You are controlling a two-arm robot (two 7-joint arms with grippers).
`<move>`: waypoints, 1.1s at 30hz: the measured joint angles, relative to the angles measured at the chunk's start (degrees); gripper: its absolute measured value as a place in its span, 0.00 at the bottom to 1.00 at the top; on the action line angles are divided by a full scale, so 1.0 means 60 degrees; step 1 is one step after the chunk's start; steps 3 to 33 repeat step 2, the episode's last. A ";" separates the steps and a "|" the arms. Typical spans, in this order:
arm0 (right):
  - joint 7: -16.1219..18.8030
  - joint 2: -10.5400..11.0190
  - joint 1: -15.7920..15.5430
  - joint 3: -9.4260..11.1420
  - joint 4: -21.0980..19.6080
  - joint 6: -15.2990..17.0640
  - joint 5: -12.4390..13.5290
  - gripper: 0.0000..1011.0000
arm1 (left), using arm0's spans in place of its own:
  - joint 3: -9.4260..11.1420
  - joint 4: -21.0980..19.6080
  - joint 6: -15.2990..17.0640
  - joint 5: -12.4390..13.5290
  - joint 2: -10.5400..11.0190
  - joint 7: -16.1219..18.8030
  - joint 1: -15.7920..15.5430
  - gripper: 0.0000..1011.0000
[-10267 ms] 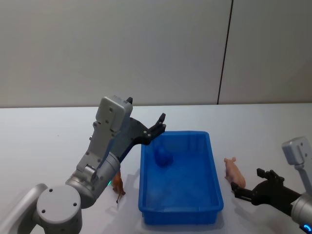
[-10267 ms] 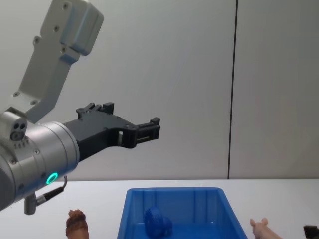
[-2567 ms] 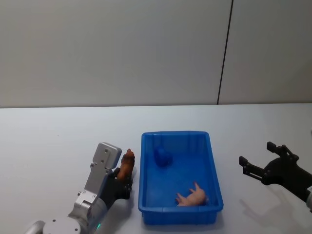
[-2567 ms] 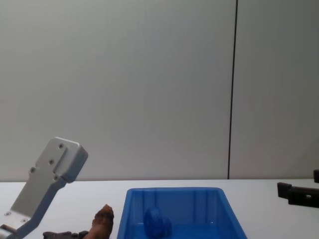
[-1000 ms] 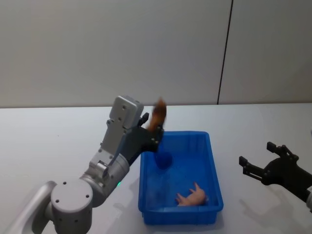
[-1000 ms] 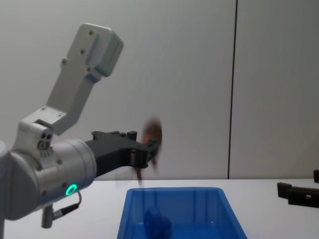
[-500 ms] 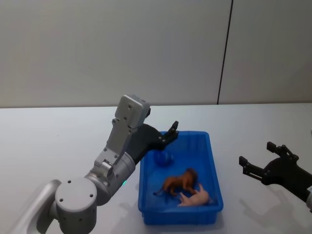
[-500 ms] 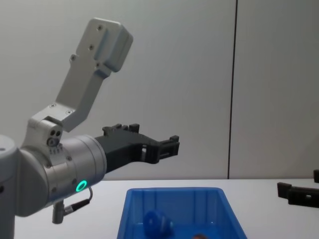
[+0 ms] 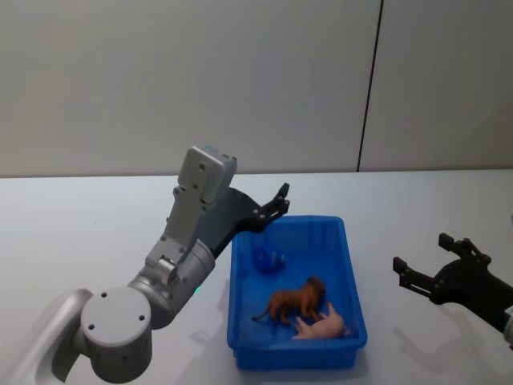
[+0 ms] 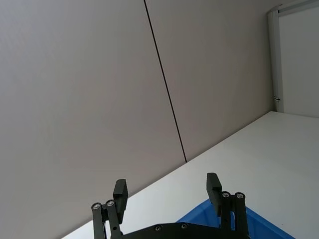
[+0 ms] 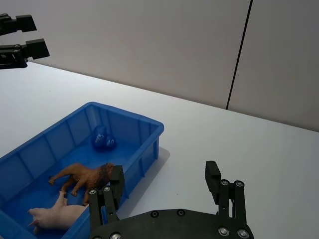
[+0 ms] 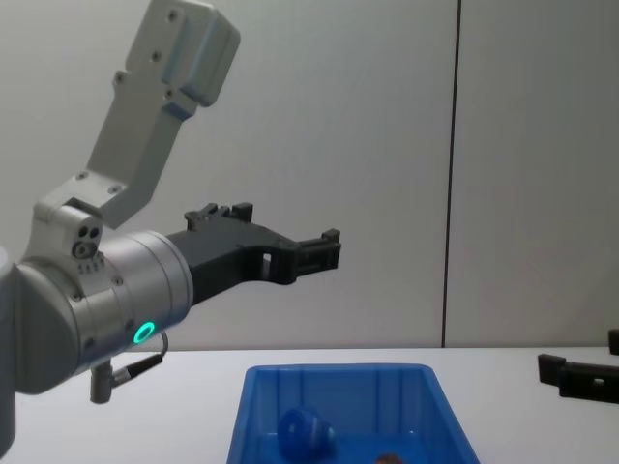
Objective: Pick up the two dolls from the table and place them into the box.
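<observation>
The blue box (image 9: 353,282) stands on the white table (image 9: 80,241). Inside it lie the brown doll (image 9: 295,300), a lion figure on its side, and the deep blue doll (image 9: 268,258) near the far wall. My left gripper (image 9: 280,201) hangs open and empty in the air over the box's far left corner. The left wrist view shows its fingers (image 10: 119,188) spread wide. My right gripper (image 9: 425,257) rests open to the right of the box, low over the table. From the right wrist view, the brown doll (image 11: 82,177) and the blue doll (image 11: 103,142) are in the box (image 11: 144,119).
A pink pig figure (image 9: 321,326) lies in the box beside the brown doll, near the front wall. A grey wall with a dark vertical seam stands behind the table. Bare tabletop stretches left and right of the box.
Earlier my left gripper held the brown doll above the box. It has let go, the doll now lies in the box, and the gripper has moved slightly.
</observation>
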 joint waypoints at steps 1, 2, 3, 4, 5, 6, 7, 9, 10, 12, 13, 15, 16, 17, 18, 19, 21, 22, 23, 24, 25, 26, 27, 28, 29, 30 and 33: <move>0.0000 0.0000 0.0000 0.0000 0.0000 0.0000 0.0001 0.99 | -0.0010 -0.0008 -0.0026 0.0010 0.0005 0.0010 -0.0001 0.99; 0.0000 0.0000 0.0000 0.0000 0.0000 0.0000 0.0000 0.99 | -0.0013 -0.0012 -0.0036 0.0015 0.0007 0.0014 -0.0001 0.99; 0.0000 0.0000 0.0000 0.0000 0.0000 0.0000 0.0000 0.99 | -0.0013 -0.0012 -0.0036 0.0015 0.0007 0.0014 -0.0001 0.99; 0.0000 0.0000 0.0000 0.0000 0.0000 0.0000 0.0000 0.99 | -0.0013 -0.0012 -0.0036 0.0015 0.0007 0.0014 -0.0001 0.99; 0.0000 0.0000 0.0000 0.0000 0.0000 0.0000 0.0000 0.99 | -0.0013 -0.0012 -0.0036 0.0015 0.0007 0.0014 -0.0001 0.99; 0.0000 0.0000 0.0000 0.0000 0.0000 0.0000 0.0000 0.99 | -0.0013 -0.0012 -0.0036 0.0015 0.0007 0.0014 -0.0001 0.99; 0.0000 0.0000 0.0000 0.0000 0.0000 0.0000 0.0000 0.99 | -0.0013 -0.0012 -0.0036 0.0015 0.0007 0.0014 -0.0001 0.99; 0.0000 0.0000 0.0000 0.0000 0.0000 0.0000 0.0000 0.99 | -0.0013 -0.0012 -0.0036 0.0015 0.0007 0.0014 -0.0001 0.99; 0.0000 0.0000 0.0000 0.0000 0.0000 0.0000 0.0000 0.99 | -0.0013 -0.0012 -0.0036 0.0015 0.0007 0.0014 -0.0001 0.99; 0.0000 0.0000 0.0000 0.0000 0.0000 0.0000 0.0000 0.99 | -0.0013 -0.0012 -0.0036 0.0015 0.0007 0.0014 -0.0001 0.99; 0.0000 0.0000 0.0000 0.0000 0.0000 0.0000 0.0000 0.99 | -0.0013 -0.0012 -0.0036 0.0015 0.0007 0.0014 -0.0001 0.99; 0.0000 0.0000 0.0000 0.0000 0.0000 0.0000 0.0000 0.99 | -0.0013 -0.0012 -0.0036 0.0015 0.0007 0.0014 -0.0001 0.99; 0.0000 0.0000 0.0000 0.0000 0.0000 0.0000 0.0000 0.99 | -0.0013 -0.0012 -0.0036 0.0015 0.0007 0.0014 -0.0001 0.99; 0.0000 0.0000 0.0000 0.0000 0.0000 0.0000 0.0000 0.99 | -0.0013 -0.0012 -0.0036 0.0015 0.0007 0.0014 -0.0001 0.99; 0.0000 0.0000 0.0000 0.0000 0.0000 0.0000 0.0000 0.99 | -0.0013 -0.0012 -0.0036 0.0015 0.0007 0.0014 -0.0001 0.99; 0.0000 0.0000 0.0000 0.0000 0.0000 0.0000 0.0000 0.99 | -0.0013 -0.0012 -0.0036 0.0015 0.0007 0.0014 -0.0001 0.99; 0.0000 0.0000 0.0000 0.0000 0.0000 0.0000 0.0000 0.99 | -0.0013 -0.0012 -0.0036 0.0015 0.0007 0.0014 -0.0001 0.99; 0.0000 0.0000 0.0000 0.0000 0.0000 0.0000 0.0000 0.99 | -0.0013 -0.0012 -0.0036 0.0015 0.0007 0.0014 -0.0001 0.99; 0.0000 0.0000 0.0000 0.0000 0.0000 0.0000 0.0000 0.99 | -0.0013 -0.0012 -0.0036 0.0015 0.0007 0.0014 -0.0001 0.99; 0.0000 0.0000 0.0000 0.0000 0.0000 0.0000 0.0000 0.99 | -0.0013 -0.0012 -0.0036 0.0015 0.0007 0.0014 -0.0001 0.99; 0.0000 0.0000 0.0000 0.0000 0.0000 0.0000 0.0000 0.99 | -0.0013 -0.0012 -0.0036 0.0015 0.0007 0.0014 -0.0001 0.99; 0.0000 0.0000 0.0000 0.0000 0.0000 0.0000 0.0000 0.99 | -0.0013 -0.0012 -0.0036 0.0015 0.0007 0.0014 -0.0001 0.99; 0.0000 0.0000 0.0000 0.0000 0.0000 0.0000 0.0000 0.99 | -0.0013 -0.0012 -0.0036 0.0015 0.0007 0.0014 -0.0001 0.99; 0.0000 0.0000 0.0000 0.0000 0.0000 0.0000 0.0000 0.99 | -0.0013 -0.0012 -0.0036 0.0015 0.0007 0.0014 -0.0001 0.99; 0.0000 0.0000 0.0000 0.0000 0.0000 0.0000 0.0000 0.99 | -0.0013 -0.0012 -0.0036 0.0015 0.0007 0.0014 -0.0001 0.99; 0.0000 0.0000 0.0000 0.0000 0.0000 0.0000 0.0000 0.99 | -0.0013 -0.0012 -0.0036 0.0015 0.0007 0.0014 -0.0001 0.99; 0.0000 0.0000 0.0000 0.0000 0.0000 0.0000 0.0000 0.99 | -0.0013 -0.0012 -0.0036 0.0015 0.0007 0.0014 -0.0001 0.99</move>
